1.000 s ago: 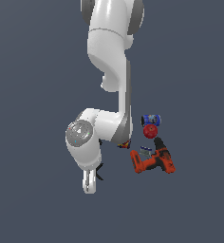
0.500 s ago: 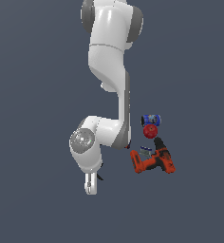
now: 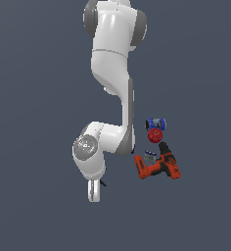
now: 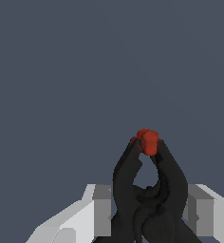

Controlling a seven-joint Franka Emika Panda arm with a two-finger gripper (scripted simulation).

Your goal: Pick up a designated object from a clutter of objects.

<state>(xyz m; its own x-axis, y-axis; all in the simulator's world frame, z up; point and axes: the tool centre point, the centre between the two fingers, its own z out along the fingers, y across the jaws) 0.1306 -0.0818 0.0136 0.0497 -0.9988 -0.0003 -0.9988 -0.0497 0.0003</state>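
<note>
Hand clamped on small black clamp; clamp barely visible in exterior view.

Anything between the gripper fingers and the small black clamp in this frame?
Nothing: in the wrist view the small black clamp sits directly between the two grey fingers, no gap or other object showing between them.

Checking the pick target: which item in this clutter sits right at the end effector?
The small black clamp with red tips, between the end effector fingers. The drill, blue can and red ball lie apart from it.
</note>
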